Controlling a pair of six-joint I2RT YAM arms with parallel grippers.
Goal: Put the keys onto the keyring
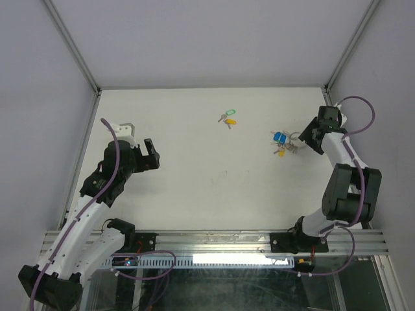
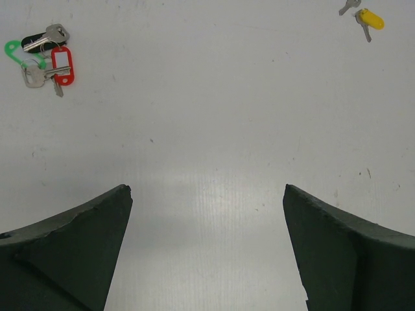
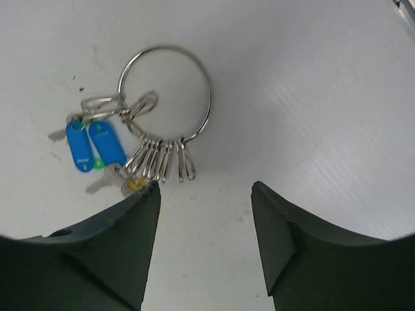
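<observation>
Right gripper [image 3: 205,188] is low over the table [image 1: 194,181] on the right side, jaws apart with nothing between them, so no grasp here. The keyring [image 3: 210,97] lies flat just ahead of its fingertips: a big wire loop with a row of small split rings hanging off its near edge, pointing back toward the gap between the jaws. Off to the ring's left sit the blue tags [image 3: 107,144], side by side, with silver key blades and a bit of yellow and green poking out beneath them, right against the tip of the finger on the left of the wrist view; whether that finger actually touches them I cannot tell. From above, the right gripper [image 1: 303,139] is just beside the keyring [image 1: 283,142], on its right. The loose keys [image 1: 227,118] lie well apart from it, further left and toward the back: the green key [image 1: 227,114] and the yellow key [image 1: 231,122] touching or nearly so. Over on the left, the left gripper [image 1: 152,155] is spread wide and empty above bare table, far from both keys and ring. Its own camera catches the yellow key [image 2: 371,19] at the top right edge, and another small bunch [image 2: 45,61] with a red tag at the upper left.
</observation>
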